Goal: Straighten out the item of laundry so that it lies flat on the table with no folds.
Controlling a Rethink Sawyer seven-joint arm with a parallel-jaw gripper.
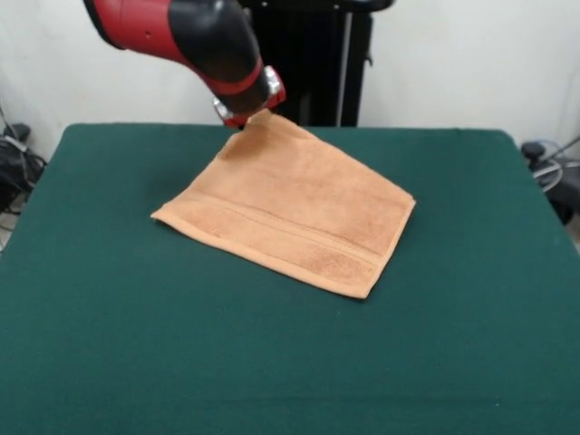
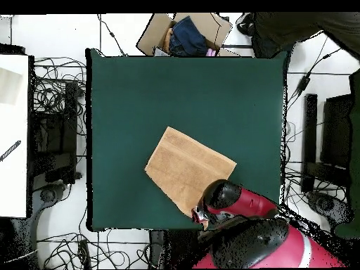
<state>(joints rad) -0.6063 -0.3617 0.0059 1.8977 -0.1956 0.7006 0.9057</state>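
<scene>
The item of laundry (image 1: 294, 204), a light orange-tan towel, lies near the middle of the dark green table (image 1: 136, 344), with a woven band along its near hem. Its far corner is raised off the felt and runs up into my gripper (image 1: 247, 116), which is shut on that corner. The rest of the towel slopes down from there and rests on the table. From overhead the towel (image 2: 188, 169) shows as a tilted four-sided patch. My gripper (image 2: 200, 215) sits at the corner closest to the table's (image 2: 140, 91) bottom edge, where the red arm covers it.
An open cardboard box (image 2: 186, 31) with dark cloth inside stands beyond the table's top edge in the overhead view. Cables and equipment lie on the floor around the table. A black column (image 1: 317, 63) rises behind the table's far edge.
</scene>
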